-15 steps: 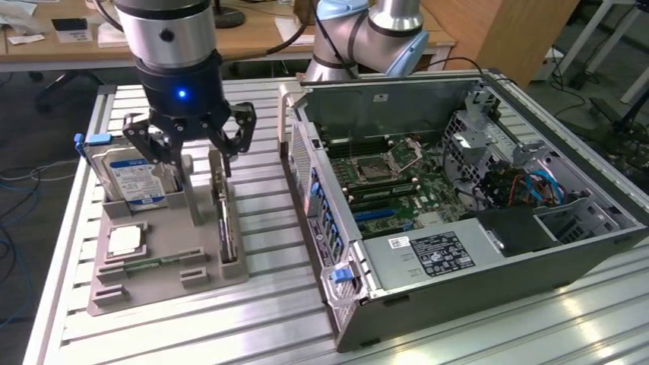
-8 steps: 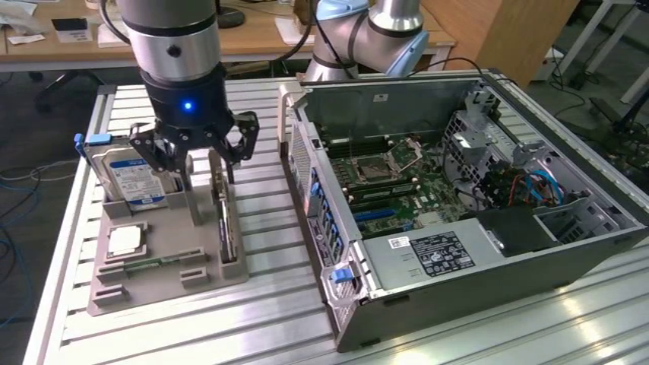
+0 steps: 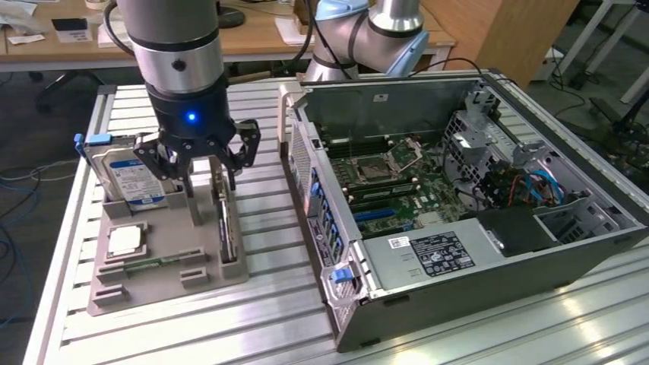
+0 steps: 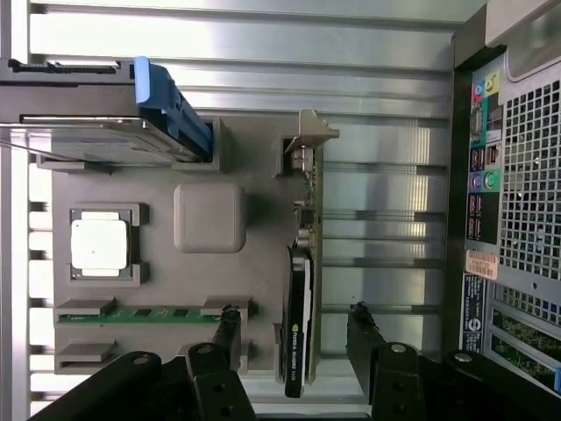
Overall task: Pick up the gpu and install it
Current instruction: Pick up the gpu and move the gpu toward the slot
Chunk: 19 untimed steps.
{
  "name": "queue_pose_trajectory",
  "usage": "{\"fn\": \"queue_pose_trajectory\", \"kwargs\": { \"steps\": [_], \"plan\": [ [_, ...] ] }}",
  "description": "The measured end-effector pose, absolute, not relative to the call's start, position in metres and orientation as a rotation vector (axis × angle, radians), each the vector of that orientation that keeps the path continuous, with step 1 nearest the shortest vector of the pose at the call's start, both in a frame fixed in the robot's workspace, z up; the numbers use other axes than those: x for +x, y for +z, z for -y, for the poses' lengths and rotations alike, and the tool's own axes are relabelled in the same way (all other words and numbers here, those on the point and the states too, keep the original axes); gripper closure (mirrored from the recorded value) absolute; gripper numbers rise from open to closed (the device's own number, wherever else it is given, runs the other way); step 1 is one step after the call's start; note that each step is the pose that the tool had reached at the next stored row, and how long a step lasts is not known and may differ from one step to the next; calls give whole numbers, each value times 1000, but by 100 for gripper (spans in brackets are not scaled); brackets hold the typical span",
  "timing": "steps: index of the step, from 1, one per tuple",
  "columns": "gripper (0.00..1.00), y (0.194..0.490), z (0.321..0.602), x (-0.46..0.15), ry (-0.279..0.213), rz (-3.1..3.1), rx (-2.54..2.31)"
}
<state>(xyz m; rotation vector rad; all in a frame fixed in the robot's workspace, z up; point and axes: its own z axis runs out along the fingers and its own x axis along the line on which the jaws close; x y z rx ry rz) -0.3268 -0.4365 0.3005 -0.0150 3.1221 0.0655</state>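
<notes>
The gpu (image 3: 222, 220) stands on its long edge in a slot of the grey holder (image 3: 163, 287), in the left half of the exterior view. You can take it that it is kept upright so both faces are free for a grasp from above. The tool (image 3: 209, 176) hangs directly over it, spread. One of its fingers (image 4: 230, 333) sits on each side of the card with a gap on both sides, so it pinches nothing.

The holder also keeps a hard drive (image 3: 127, 181) on edge further left, a processor (image 3: 124, 241) flat in its own recess, and a memory stick (image 3: 152, 263) on its long edge in slots.

At the exterior view's right the computer case (image 3: 487, 293) lies on its side, open, with its motherboard (image 3: 390, 179) facing up; that likely suits a card pressed in from above.

Everything rests on a slatted metal worktop (image 3: 273, 323). A wooden desk (image 3: 254, 42) runs along the top of the frame.
</notes>
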Motion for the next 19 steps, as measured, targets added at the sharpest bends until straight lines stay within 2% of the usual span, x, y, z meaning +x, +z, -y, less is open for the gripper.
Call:
{"fn": "queue_pose_trajectory", "kwargs": {
  "steps": [7,19],
  "plan": [
    [39,299,437,-327,66,-3122,-15],
    [39,278,439,-323,66,-3123,-42]
  ]
}}
